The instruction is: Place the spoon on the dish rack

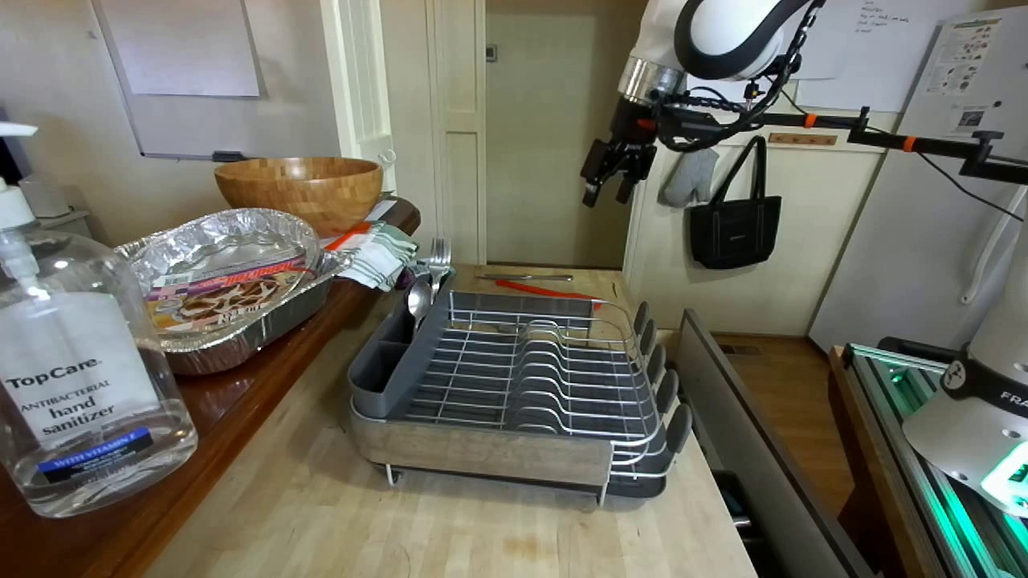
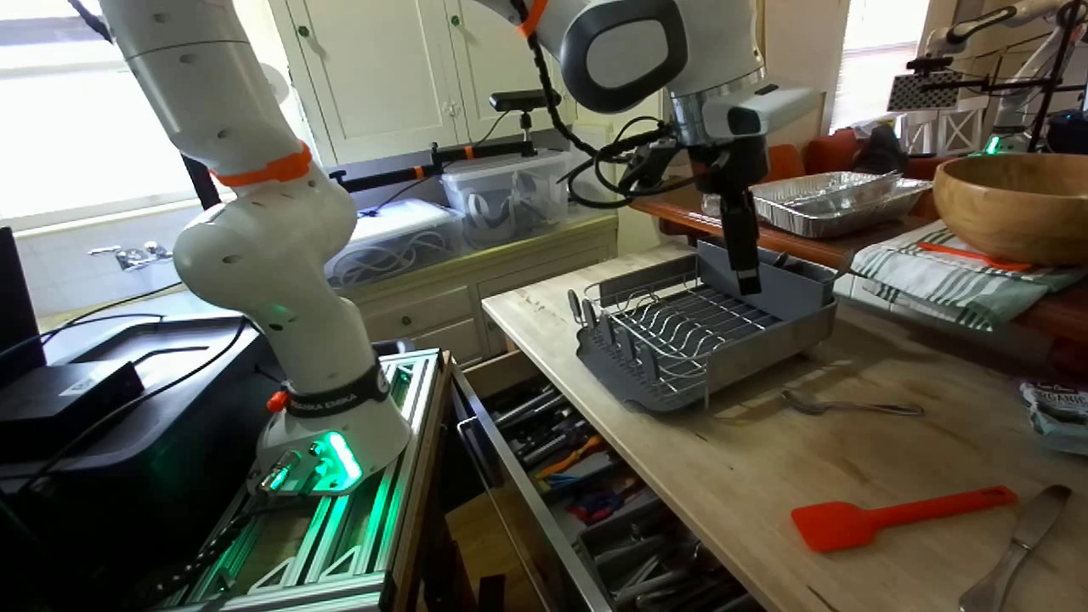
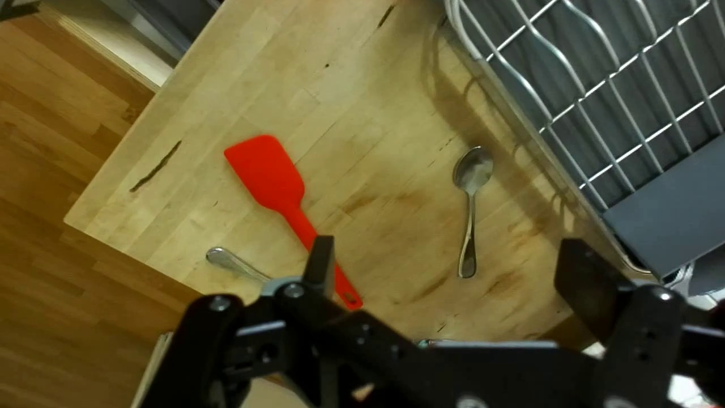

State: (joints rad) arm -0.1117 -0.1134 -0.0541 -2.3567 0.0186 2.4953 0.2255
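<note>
A silvery spoon lies on the wooden table beside the dish rack, in an exterior view (image 2: pixel 812 404) and in the wrist view (image 3: pixel 473 171). The wire dish rack with its grey tray shows in both exterior views (image 1: pixel 482 449) (image 2: pixel 769 347) and at the upper right of the wrist view (image 3: pixel 640 141). My gripper (image 1: pixel 608 196) is open and empty, high above the table beyond the rack. In the wrist view the gripper (image 3: pixel 447 255) has its fingers wide apart, with the spoon's handle end between them in the picture, well below.
A red spatula (image 2: pixel 901 514) and a knife (image 2: pixel 1016 548) lie near the spoon. The rack's grey utensil holder (image 1: pixel 389 353) bears a fork and another spoon (image 1: pixel 418 299). An open drawer (image 1: pixel 771 449) runs along the table. A foil pan (image 1: pixel 233 345) and sanitizer bottle (image 1: pixel 80 385) stand alongside.
</note>
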